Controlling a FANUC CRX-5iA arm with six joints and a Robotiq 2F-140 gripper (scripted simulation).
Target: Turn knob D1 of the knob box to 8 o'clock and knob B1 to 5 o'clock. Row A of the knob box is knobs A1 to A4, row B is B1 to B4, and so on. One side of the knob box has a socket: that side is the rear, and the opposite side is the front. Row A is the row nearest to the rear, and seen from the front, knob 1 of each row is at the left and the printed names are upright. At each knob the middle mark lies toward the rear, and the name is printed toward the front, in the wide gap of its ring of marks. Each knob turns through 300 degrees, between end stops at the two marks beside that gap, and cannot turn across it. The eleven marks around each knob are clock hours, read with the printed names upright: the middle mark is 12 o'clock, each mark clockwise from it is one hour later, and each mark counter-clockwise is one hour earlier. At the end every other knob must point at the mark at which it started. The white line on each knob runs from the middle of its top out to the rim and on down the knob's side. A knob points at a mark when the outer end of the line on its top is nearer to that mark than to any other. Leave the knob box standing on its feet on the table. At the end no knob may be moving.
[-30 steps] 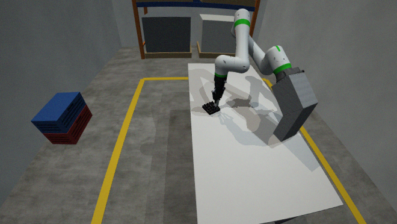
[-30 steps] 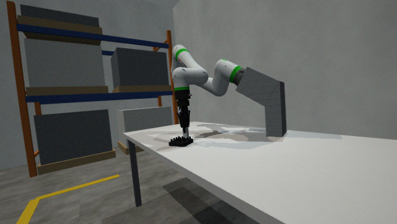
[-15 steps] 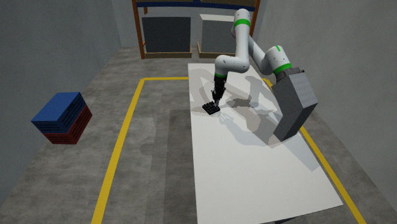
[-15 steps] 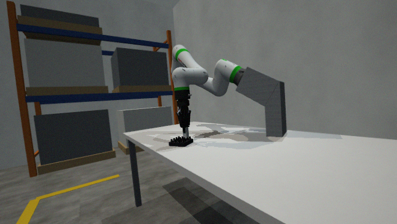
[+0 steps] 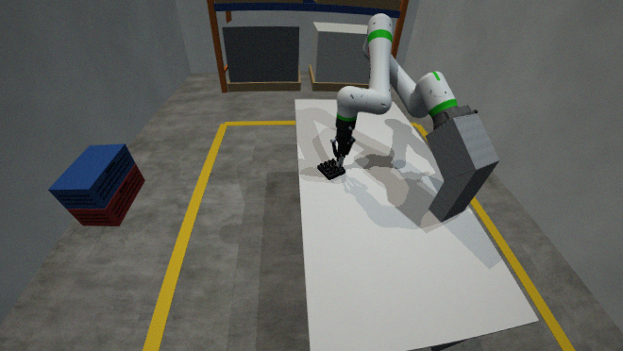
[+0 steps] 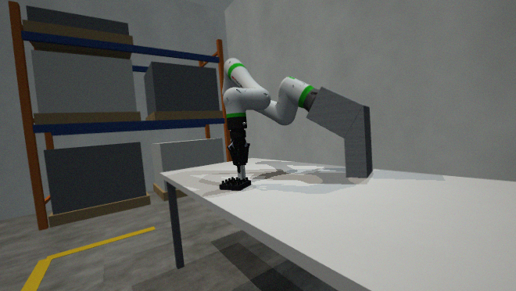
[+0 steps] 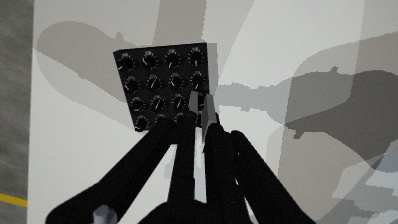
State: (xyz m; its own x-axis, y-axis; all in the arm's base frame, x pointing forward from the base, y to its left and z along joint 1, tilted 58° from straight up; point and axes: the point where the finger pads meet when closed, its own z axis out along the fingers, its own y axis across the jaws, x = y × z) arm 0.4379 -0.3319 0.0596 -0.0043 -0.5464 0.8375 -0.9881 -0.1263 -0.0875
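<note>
While we are watching the top view, the end effector [image 5: 340,165] [image 6: 241,177] [image 7: 199,102] is reaching down to the knob box [image 5: 328,172] [image 6: 233,187] [image 7: 162,70], upper centre of the frame, on the bench [image 5: 401,283] [image 6: 352,219] [image 7: 75,160]. In the exterior view, left of centre, we are seeing upright fingers among crowded knobs; any sideways drift is risking a neighbour's setting. In the wrist view's centre, the fingers are standing nearly together; we are not managing to tell whether they are clamping a knob. A loose grip is threatening slippage, an off-centre twist a skewed box.

The hand [image 5: 340,166] [image 6: 241,177] [image 7: 199,102] now stands turned slightly about its upright axis, in place over the knob box [image 5: 331,171] [image 6: 234,186] [image 7: 142,72].
</note>
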